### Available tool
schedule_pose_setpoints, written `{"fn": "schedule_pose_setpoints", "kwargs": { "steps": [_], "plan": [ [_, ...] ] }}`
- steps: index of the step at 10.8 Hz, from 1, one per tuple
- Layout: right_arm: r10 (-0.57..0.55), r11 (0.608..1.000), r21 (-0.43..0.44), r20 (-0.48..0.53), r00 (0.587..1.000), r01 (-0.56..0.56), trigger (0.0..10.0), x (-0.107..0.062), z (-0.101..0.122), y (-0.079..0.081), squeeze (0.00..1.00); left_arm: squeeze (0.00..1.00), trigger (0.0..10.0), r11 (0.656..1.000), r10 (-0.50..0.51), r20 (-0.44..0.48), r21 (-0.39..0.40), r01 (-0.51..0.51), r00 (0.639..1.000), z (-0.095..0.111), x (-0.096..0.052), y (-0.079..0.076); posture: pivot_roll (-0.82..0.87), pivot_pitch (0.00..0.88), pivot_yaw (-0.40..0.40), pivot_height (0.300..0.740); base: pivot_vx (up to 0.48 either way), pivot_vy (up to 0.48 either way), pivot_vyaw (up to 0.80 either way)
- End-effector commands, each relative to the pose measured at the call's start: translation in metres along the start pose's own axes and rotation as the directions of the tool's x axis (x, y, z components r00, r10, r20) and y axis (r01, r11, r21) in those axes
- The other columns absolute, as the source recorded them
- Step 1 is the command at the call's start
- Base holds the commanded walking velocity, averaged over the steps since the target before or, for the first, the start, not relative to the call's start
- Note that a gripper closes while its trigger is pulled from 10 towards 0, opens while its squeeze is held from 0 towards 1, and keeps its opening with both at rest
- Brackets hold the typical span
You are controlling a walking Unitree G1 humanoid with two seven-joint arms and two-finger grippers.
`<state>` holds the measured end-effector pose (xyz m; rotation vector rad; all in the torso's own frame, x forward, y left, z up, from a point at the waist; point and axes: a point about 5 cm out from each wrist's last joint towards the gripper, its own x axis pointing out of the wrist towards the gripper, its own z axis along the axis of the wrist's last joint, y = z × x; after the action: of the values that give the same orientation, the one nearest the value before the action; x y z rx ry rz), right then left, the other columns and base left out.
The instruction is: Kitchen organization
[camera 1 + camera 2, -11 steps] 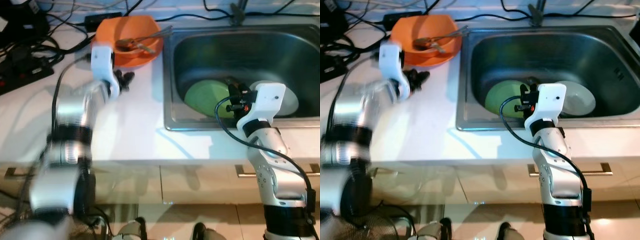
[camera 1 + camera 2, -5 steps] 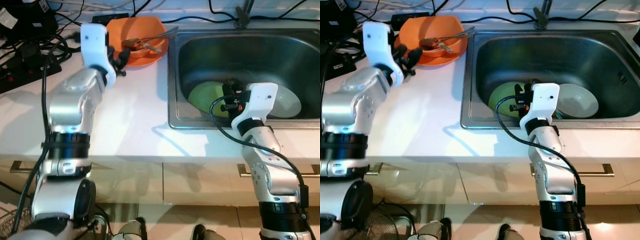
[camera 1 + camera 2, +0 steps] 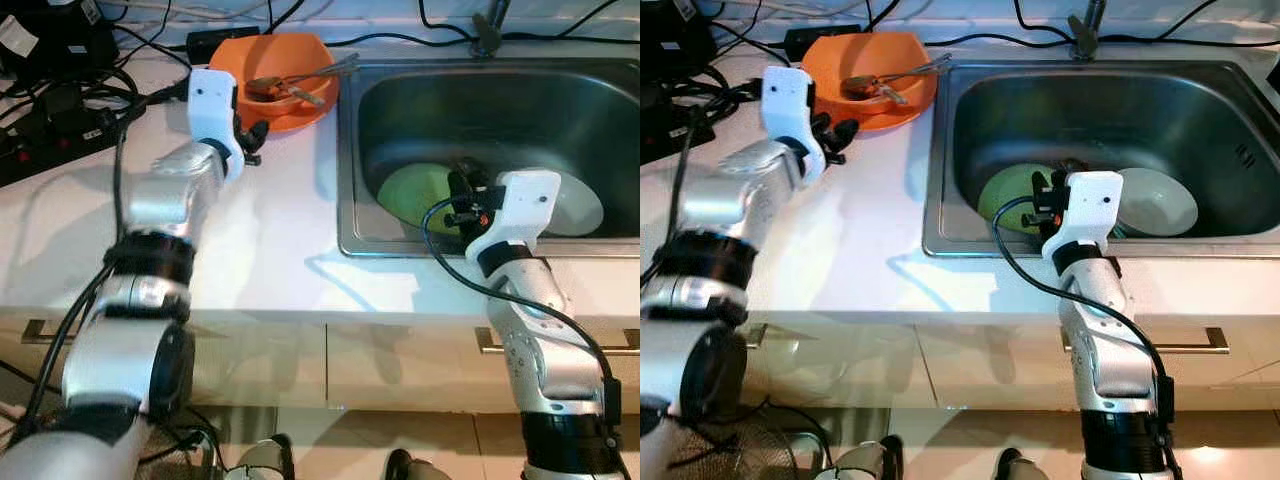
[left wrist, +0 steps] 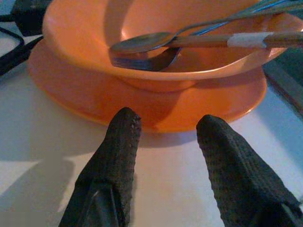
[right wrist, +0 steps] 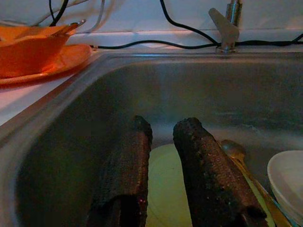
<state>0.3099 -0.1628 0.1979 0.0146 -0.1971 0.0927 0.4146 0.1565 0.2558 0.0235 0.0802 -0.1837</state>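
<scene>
An orange bowl (image 3: 283, 75) sits on an orange plate (image 4: 94, 94) on the white counter, left of the sink. In the bowl lie a spoon (image 4: 142, 45) and a wood-handled utensil (image 4: 246, 40). My left gripper (image 4: 168, 122) hovers low over the counter just short of the plate's rim, open, with nothing between its fingers. Down in the sink (image 3: 345, 150) lie a green plate (image 3: 415, 190) and a white bowl (image 3: 580, 205). My right gripper (image 5: 164, 125) reaches over the sink's front rim above the green plate, open by a narrow gap and holding nothing.
Black cables and a power strip (image 3: 50, 120) crowd the counter's back left. A tap (image 5: 222, 28) stands behind the sink, with a cable running along the back edge. A spoon (image 5: 232, 149) lies in the sink beside the white bowl. Drawer fronts run below the counter edge.
My left arm moved only a little beside the orange bowl, ending in front of the plate's rim. The right gripper has stayed over the green plate.
</scene>
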Motion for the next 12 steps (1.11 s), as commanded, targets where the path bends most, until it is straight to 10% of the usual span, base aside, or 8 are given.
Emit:
{"fn": "schedule_pose_setpoints", "kwargs": {
  "steps": [1,12],
  "plan": [
    [-0.009,1.000,0.011,-0.017,1.000,0.009,10.0,-0.005,-0.003,-0.001,0.00,0.00,10.0,1.000,0.006,0.008,0.008,-0.006,1.000,0.001,0.004,-0.001,0.13,0.210,0.057,0.740,0.000,0.000,0.00],
    [-0.055,0.998,0.008,-0.042,0.998,0.056,10.0,-0.024,-0.003,-0.004,0.00,0.00,10.0,0.999,0.044,-0.010,0.032,-0.043,0.999,0.011,0.015,-0.004,0.06,0.248,0.088,0.740,0.000,0.000,0.00]
  ]
}}
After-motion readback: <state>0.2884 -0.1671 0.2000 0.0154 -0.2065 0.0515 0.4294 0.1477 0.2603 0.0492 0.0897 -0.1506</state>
